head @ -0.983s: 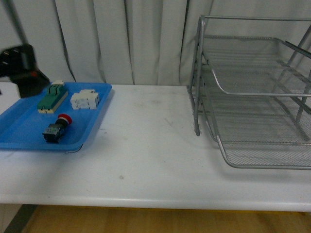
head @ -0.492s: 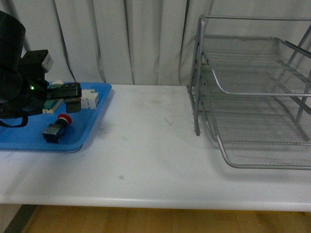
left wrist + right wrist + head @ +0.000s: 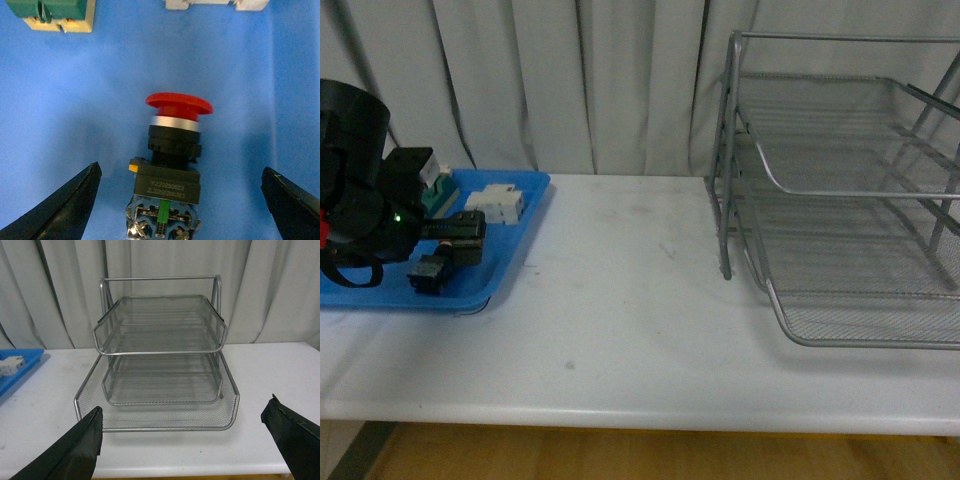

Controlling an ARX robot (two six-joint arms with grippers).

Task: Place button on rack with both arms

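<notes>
- The left end effector (image 3: 180, 170) stood wide, its jaws either side of the button (image 3: 170, 187), touching nothing.
- The button lay on its side in the blue tray (image 3: 65, 100); closing on the rounded collar could probably roll it or squirt it free.
- The green switch (image 3: 52, 12) and white component (image 3: 215, 4) sat just beyond the cap.
- The right end effector (image 3: 181, 412) gaped empty before the rack (image 3: 160, 352); bare table (image 3: 620, 300) separated tray and rack.

Pale pleated curtain (image 3: 620, 90) across the whole back; white tabletop (image 3: 620, 330) before it, faintly scuffed, evenly lit; yellowish wood floor (image 3: 620, 455) beneath the near edge.
</notes>
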